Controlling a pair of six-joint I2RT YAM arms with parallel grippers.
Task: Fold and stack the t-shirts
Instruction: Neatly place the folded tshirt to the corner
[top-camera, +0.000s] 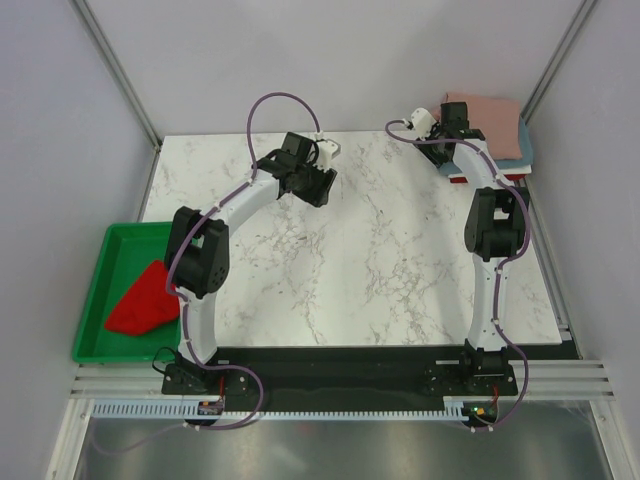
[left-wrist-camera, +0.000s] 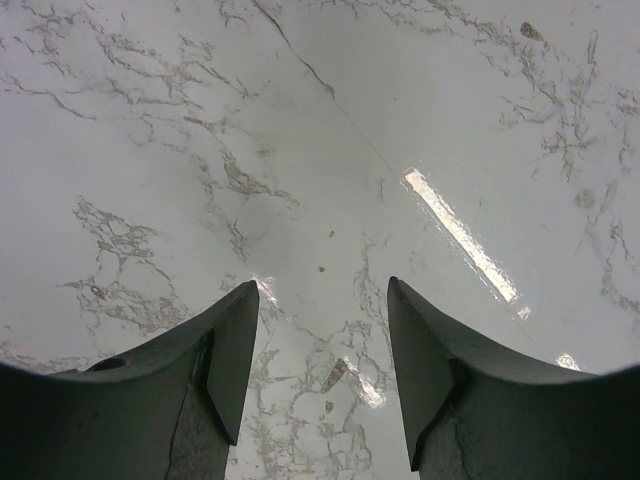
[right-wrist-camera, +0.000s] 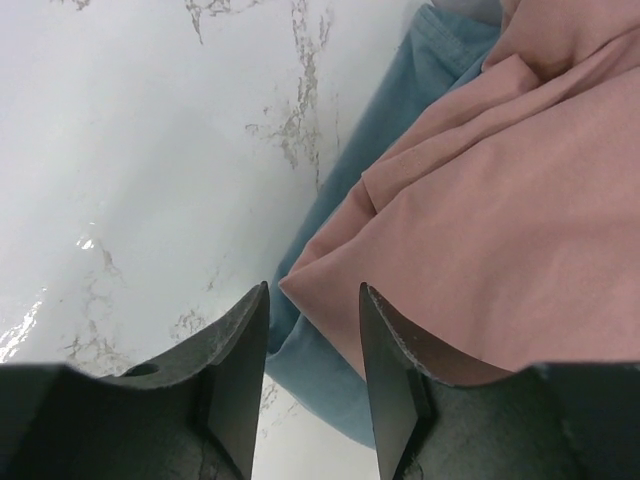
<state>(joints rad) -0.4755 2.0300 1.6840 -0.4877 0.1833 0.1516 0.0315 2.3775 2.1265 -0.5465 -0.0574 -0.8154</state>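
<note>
I see the dusty-pink shirt (right-wrist-camera: 500, 230) folded on top of a pile in the far right corner of the worktop (top-camera: 380, 260). Its cloth is soft and matte, lying in broad rounded folds with one blunt corner pointing toward my right pincer (right-wrist-camera: 312, 295). Under it lies the grey-blue shirt (right-wrist-camera: 385, 140), whose smoother edge sticks out as a band onto the marble.

The right pincer hangs low over that edge of the pile. Its two dark, wedge-shaped fingers (right-wrist-camera: 235, 370) are spread, and the pink corner sits in the gap between them. I see cloth close to both fingers, but nothing looks pinched.

The red shirt (top-camera: 145, 300) is well apart from the pile, bunched into a rough wedge inside the green tray (top-camera: 100, 255). That tray is a shallow plastic rectangle with a raised rim, sitting off the worktop's left side beside the left arm.

My left pincer (left-wrist-camera: 322, 290) hovers over the far middle of the worktop, spread wide and holding nothing. Below it is only glossy white stone with grey veins and a bright streak of reflected light.
</note>
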